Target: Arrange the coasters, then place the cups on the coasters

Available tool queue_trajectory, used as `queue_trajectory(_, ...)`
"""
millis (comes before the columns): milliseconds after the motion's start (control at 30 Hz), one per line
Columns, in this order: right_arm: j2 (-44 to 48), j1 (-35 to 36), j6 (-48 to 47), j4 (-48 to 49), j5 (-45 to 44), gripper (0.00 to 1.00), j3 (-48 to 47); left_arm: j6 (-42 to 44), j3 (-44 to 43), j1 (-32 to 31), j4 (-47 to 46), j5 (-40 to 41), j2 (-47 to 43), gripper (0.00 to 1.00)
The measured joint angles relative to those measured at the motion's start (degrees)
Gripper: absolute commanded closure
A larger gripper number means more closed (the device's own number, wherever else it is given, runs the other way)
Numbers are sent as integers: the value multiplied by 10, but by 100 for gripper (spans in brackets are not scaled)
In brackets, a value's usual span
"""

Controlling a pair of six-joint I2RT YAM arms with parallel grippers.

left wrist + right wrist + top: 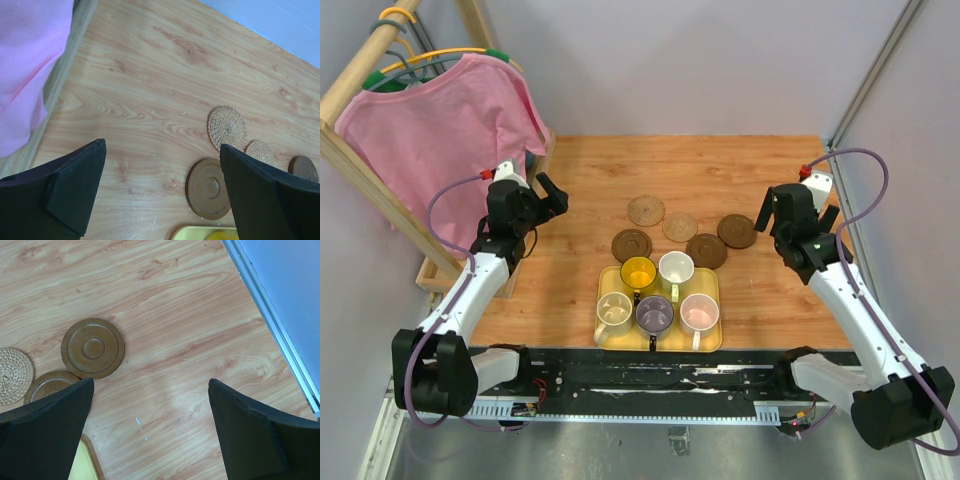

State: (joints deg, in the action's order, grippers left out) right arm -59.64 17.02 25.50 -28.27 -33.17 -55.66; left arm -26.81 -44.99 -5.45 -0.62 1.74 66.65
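Five coasters lie in a loose row mid-table: two tan woven ones (646, 210) (680, 227) and three dark brown ones (631, 244) (706, 250) (736, 231). The cups stand on a yellow tray (708, 281) just in front of them: yellow (639, 273), white (676, 268), cream (614, 312), purple-grey (654, 314) and pink (699, 314). My left gripper (550, 192) hovers open left of the coasters. In its wrist view (162, 150) a brown coaster (207, 188) lies by its right finger. My right gripper (767, 212) hangs open, empty, just right of the row (150, 385), with a brown coaster (92, 348) up-left.
A pink shirt (450, 130) hangs on a wooden rack (438, 272) at the table's left edge, close to my left arm. A metal frame rail (270, 315) and grey wall bound the right side. The tray's corner (200, 232) shows low in the left wrist view.
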Motion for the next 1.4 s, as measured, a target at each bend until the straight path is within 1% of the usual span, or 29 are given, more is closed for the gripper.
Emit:
queue_trajectory(167,-22,0,16,-20,-11,2,-9,0,0,0,0,0,1,0)
queue_trajectory(400,-87,0,43,-97,-14,2,-88,1,0,0,0,0,1,0)
queue_trajectory(533,-90,0,45,-116,-17,2,-96,1,0,0,1,0,2,0)
queue_trajectory(867,-57,0,29,-102,-35,2,-71,7,0,-1,3,-4,3,0)
queue_trajectory(967,-49,0,5,-82,-22,2,-56,13,-3,-13,-2,-10,15,0)
queue_trajectory(1100,-28,0,-27,-42,15,1,-21,25,-24,-45,-10,-27,59,0)
queue_trajectory(1133,-27,0,-33,-32,24,6,-16,27,-31,-51,-11,-34,73,0)
queue_trajectory(1167,-29,0,-38,-26,33,15,-14,28,-37,-55,-13,-41,86,0)
queue_trajectory(1233,-39,0,-47,-13,47,39,-15,30,-50,-63,-19,-59,120,0)
queue_trajectory(1300,-56,0,-55,-5,64,58,-15,30,-58,-64,-23,-73,148,0)
queue_trajectory(1333,-73,0,-54,0,78,66,-17,30,-61,-64,-23,-79,159,0)
queue_trajectory(1400,-102,0,-60,6,103,79,-18,29,-64,-64,-24,-93,183,0)
